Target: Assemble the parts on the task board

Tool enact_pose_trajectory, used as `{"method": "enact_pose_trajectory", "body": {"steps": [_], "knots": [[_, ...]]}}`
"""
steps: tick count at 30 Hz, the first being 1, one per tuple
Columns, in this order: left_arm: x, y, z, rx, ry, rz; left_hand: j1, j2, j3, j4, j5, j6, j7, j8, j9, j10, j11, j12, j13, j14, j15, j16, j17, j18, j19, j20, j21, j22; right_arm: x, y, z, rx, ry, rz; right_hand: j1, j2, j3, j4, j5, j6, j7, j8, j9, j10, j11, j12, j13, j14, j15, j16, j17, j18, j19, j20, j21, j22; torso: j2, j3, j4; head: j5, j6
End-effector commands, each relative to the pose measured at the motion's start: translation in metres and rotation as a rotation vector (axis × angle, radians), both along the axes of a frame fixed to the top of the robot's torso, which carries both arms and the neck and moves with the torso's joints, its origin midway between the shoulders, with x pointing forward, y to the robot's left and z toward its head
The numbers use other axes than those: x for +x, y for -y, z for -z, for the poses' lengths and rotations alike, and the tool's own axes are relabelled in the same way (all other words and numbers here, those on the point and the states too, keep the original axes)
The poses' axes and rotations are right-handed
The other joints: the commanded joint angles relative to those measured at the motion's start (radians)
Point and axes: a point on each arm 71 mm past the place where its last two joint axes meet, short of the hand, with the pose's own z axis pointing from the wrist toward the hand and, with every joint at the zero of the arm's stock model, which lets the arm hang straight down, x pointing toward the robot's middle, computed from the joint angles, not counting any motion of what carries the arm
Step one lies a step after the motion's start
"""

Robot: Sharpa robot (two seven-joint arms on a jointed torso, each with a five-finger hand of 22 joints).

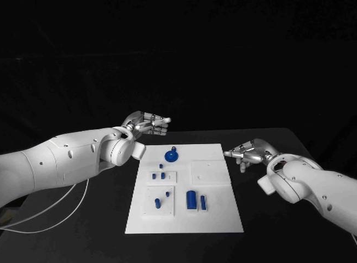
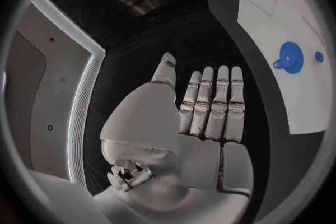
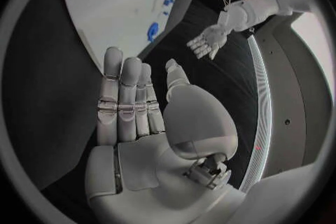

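the left robot hand [image 1: 147,124], silver, fingers straight and holding nothing, hovers over the black tabletop [image 1: 107,197] beside the flat white task board [image 1: 186,189]. between the hands, small blue parts [image 1: 171,156] lie spread on the board, within reach of either. the right robot hand [image 1: 246,153] hovers likewise, flat and unloaded.

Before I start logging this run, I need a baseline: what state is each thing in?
Left hand: open, fingers straight, holds nothing, off the board's far left corner.
Right hand: open, holds nothing, beside the board's right edge.
Board: flat on the table, untouched.
Gear: lies on the board's far end.
Small parts: on the board, not held.
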Motion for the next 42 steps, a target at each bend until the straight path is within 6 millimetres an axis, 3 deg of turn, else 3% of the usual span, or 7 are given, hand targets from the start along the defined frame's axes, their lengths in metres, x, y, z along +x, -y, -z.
{"method": "enact_pose_trajectory", "body": {"steps": [1, 15, 19, 20, 24, 27, 42], "knots": [[0.005, -0.004, -0.003, -0.043, 0.029, -0.035, 0.000, 0.014, -0.003, -0.007, 0.007, 0.010, -0.002, 0.000, 0.000, 0.009, -0.004, 0.001, -0.001, 0.037, -0.009, -0.002, 0.001, -0.010, 0.001, -0.005, 0.001, -0.002, 0.018, 0.008, -0.010, 0.300, 0.054, -0.001, 0.020, 0.018, 0.007, -0.041, 0.001, -0.013, 0.010, 0.001, -0.002, 0.017, 0.011, -0.148, -0.190, -0.007, 0.019, -0.138, -0.091, 0.009, -0.007, 0.020, -0.083, -0.150, -0.019, -0.0010, -0.0064, 0.003, 0.032], [0.018, -0.016, 0.000, -0.081, 0.043, -0.090, -0.001, 0.028, -0.013, -0.032, 0.011, -0.004, -0.009, -0.001, -0.001, -0.018, -0.006, -0.001, -0.001, -0.046, -0.009, -0.005, -0.001, 0.018, -0.008, 0.023, -0.008, -0.004, 0.062, 0.027, -0.011, 0.548, 0.075, 0.065, -0.001, 0.066, 0.083, -0.149, -0.027, -0.094, 0.039, 0.002, -0.005, -0.182, 0.141, -0.549, -0.715, -0.293, 0.193, -0.588, -0.677, 0.079, -0.479, 0.273, -0.066, -0.969, -0.028, 0.0156, -0.0050, 0.016, 0.108], [0.018, -0.016, 0.002, -0.044, 0.029, -0.092, -0.425, -0.022, 0.169, -0.022, -0.119, -0.336, -0.135, -0.066, -0.063, -0.375, -0.127, -0.061, -0.059, -0.381, -0.136, -0.065, -0.062, -0.046, -0.969, -0.125, -0.094, -0.079, 0.062, 0.031, -0.008, 0.454, 0.064, 0.115, -0.389, -0.026, 0.168, 0.017, -0.320, -1.112, -0.086, -0.061, -0.067, -0.506, 0.004, -0.608, -0.773, -0.628, 0.062, -0.650, -0.737, -0.078, -1.432, 0.079, -0.144, -1.036, -0.028, 0.0126, -0.0057, 0.015, 0.102], [0.017, -0.016, 0.002, -0.045, 0.029, -0.093, -0.456, -0.022, 0.169, -0.022, -0.119, -1.050, -0.135, -0.066, -0.063, -0.400, -0.127, -0.061, -0.059, -1.101, -0.136, -0.065, -0.062, -0.046, -0.969, -0.125, -0.094, -0.079, 0.061, 0.030, -0.008, 0.456, 0.066, 0.115, -0.417, -0.026, 0.168, 0.017, -0.320, -1.112, -0.086, -0.061, -0.067, -1.215, 0.004, -0.608, -0.773, -0.651, 0.062, -0.650, -0.737, -0.078, -1.432, 0.079, -0.144, -1.036, -0.028, 0.0119, -0.0038, 0.013, 0.101], [0.011, -0.009, 0.007, -0.056, 0.031, -0.102, -0.580, -0.022, 0.169, -0.022, -0.119, -1.050, -0.135, -0.066, -0.063, -1.144, -0.127, -0.061, -0.059, -1.101, -0.136, -0.065, -0.062, -0.046, -0.969, -0.125, -0.094, -0.079, 0.057, 0.026, -0.010, 0.473, 0.083, 0.120, -1.229, -0.026, 0.168, 0.017, -0.320, -1.112, -0.086, -0.061, -0.067, -1.215, 0.004, -0.608, -0.773, -1.361, 0.062, -0.650, -0.737, -0.078, -1.432, 0.079, -0.144, -1.036, -0.031, 0.0051, 0.0129, -0.005, 0.096], [0.002, -0.001, 0.012, -0.068, 0.034, -0.113, -1.347, -0.022, 0.169, -0.022, -0.119, -1.050, -0.135, -0.066, -0.063, -1.144, -0.127, -0.061, -0.059, -1.101, -0.136, -0.065, -0.062, -0.046, -0.969, -0.125, -0.094, -0.079, 0.052, 0.020, -0.012, 0.495, 0.104, 0.128, -1.229, -0.026, 0.168, 0.017, -0.320, -1.112, -0.086, -0.061, -0.067, -1.215, 0.004, -0.608, -0.773, -1.361, 0.062, -0.650, -0.737, -0.078, -1.432, 0.079, -0.144, -1.036, -0.035, -0.0037, 0.0349, -0.029, 0.089], [-0.077, 0.057, 0.029, -0.151, 0.065, -0.221, -1.347, -0.022, 0.169, -0.022, -0.119, -1.050, -0.135, -0.066, -0.063, -1.144, -0.127, -0.061, -0.059, -1.101, -0.136, -0.065, -0.062, -0.046, -0.969, -0.125, -0.094, -0.079, -0.024, -0.024, -0.014, 0.622, 0.184, 0.249, -1.229, -0.026, 0.168, 0.017, -0.320, -1.112, -0.086, -0.061, -0.067, -1.215, 0.004, -0.608, -0.773, -1.361, 0.062, -0.650, -0.737, -0.078, -1.432, 0.079, -0.144, -1.036, -0.049, -0.0323, 0.1058, -0.105, 0.066]]}}
